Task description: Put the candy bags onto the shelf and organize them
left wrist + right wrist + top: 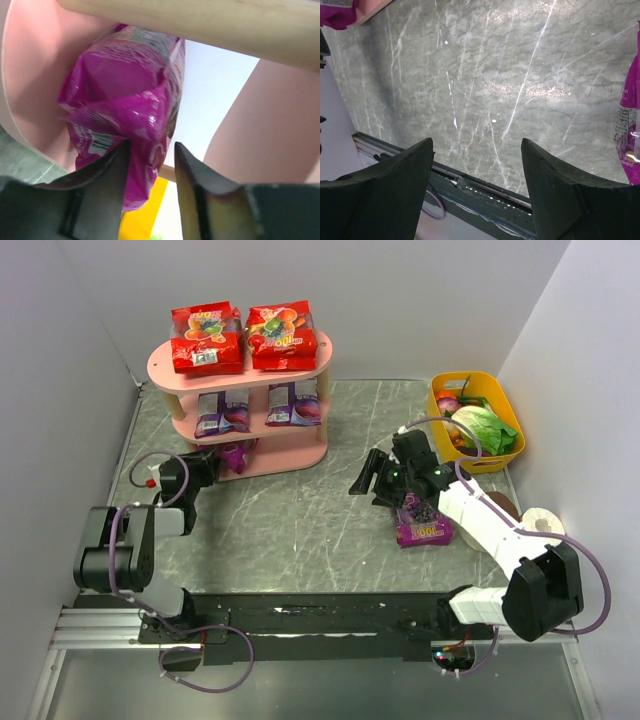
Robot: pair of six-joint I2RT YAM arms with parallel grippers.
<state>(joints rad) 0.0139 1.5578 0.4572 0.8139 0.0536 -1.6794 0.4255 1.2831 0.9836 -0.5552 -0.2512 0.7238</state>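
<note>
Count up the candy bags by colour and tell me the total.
red bags: 2
blue-violet bags: 2
magenta-purple bags: 2
Total: 6

You've got a left arm (112,552) of blocky black and grey links, and a right arm (480,525) with white links and a round black elbow joint. Thin purple cables (604,590) loop along both. The right gripper (477,150) has matte black wedge-shaped fingers (390,195).
</note>
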